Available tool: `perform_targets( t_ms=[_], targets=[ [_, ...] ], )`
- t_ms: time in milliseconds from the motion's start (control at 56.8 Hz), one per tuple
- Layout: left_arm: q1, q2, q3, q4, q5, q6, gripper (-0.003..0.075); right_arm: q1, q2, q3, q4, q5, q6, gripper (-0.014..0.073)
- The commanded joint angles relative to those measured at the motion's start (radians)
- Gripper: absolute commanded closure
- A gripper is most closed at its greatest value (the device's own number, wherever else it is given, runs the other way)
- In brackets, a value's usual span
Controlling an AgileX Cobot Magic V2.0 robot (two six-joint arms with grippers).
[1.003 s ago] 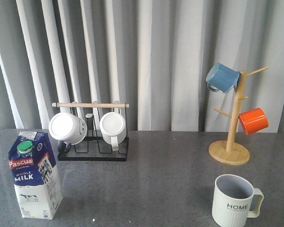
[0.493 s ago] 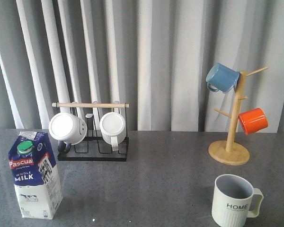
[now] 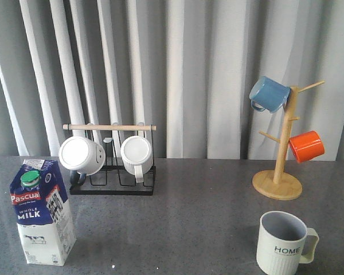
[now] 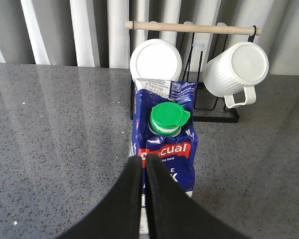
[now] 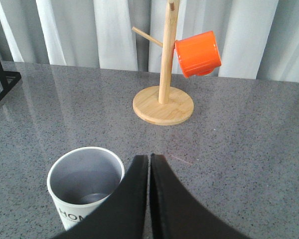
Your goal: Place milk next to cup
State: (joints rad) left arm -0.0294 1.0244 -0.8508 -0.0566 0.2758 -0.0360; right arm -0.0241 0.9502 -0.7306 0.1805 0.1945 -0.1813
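Milk (image 3: 41, 212) stands upright on the grey speckled worktop (image 3: 183, 223) at lower left of the front frame, green cap (image 3: 30, 179) on the sloped top, red band and "WHOLE MILK" lettering facing the camera. Cup (image 3: 283, 242), pale, ribbed, lettered "HOME", sits at lower right of the same frame, handle to the right, well apart from the carton; open worktop lies between them. Behind the carton, upper left of centre, a black wire rack (image 3: 112, 172) with a wooden rail carries two white mugs (image 3: 82, 155) lying on their sides, bottoms toward the camera. At right, a wooden mug tree (image 3: 282, 166) on a round base holds a blue mug (image 3: 269, 94) near its top and an orange mug (image 3: 307, 146) lower down. Grey-white curtain folds fill the background. Left wrist view: left tool (image 4: 143, 162) has its dark fingers pressed together with only a thin slit between, holding nothing, tips overlapping the red band of the carton in the picture; whether they touch it cannot be told. Right wrist view: right tool (image 5: 149, 160) likewise closed to a slit and empty, its tips just beside the rim of the cup, with the mug tree base beyond.
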Motion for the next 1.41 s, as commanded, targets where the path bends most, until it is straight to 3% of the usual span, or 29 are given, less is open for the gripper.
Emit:
perform_targets(
  t_ms=[0, 194, 299, 387, 510, 687, 1074, 1179, 1391],
  targets=[
    [-0.005, -0.010, -0.053, -0.004, -0.024, 0.030, 0.0683, -0.001, -0.008, -0.036, 0.000, -0.058, 0.000, 0.0487],
    [-0.005, -0.001, -0.053, -0.012, -0.052, 0.077, 0.0490, -0.001, -0.008, -0.036, -0.027, -0.050, -0.001, 0.0256],
    [-0.005, -0.001, -0.053, -0.030, -0.065, 0.066, 0.0301, -0.001, -0.008, -0.036, -0.027, -0.030, -0.001, 0.0128],
    [-0.005, 0.000, -0.053, -0.046, -0.075, 0.066, 0.0169, -0.001, -0.008, -0.036, -0.027, -0.023, -0.001, 0.0064],
    [-0.005, 0.000, -0.053, -0.063, -0.086, 0.066, 0.0078, -0.001, -0.008, -0.036, -0.023, -0.022, 0.000, 0.0040],
    [-0.005, 0.000, -0.053, -0.064, -0.082, 0.066, 0.0083, -0.001, -0.008, -0.036, -0.023, -0.026, 0.000, 0.0050],
    [-0.005, 0.000, -0.053, -0.064, -0.082, 0.067, 0.0188, -0.001, -0.001, -0.012, -0.055, -0.061, -0.001, 0.0050],
    [-0.005, 0.000, -0.053, -0.064, -0.082, 0.067, 0.0208, -0.025, 0.032, 0.099, -0.108, -0.236, 0.000, 0.0050],
    [-0.005, 0.000, -0.053, -0.064, -0.082, 0.067, 0.0218, -0.031, 0.172, 0.395, -0.136, -0.821, 0.000, 0.0050]
  ],
)
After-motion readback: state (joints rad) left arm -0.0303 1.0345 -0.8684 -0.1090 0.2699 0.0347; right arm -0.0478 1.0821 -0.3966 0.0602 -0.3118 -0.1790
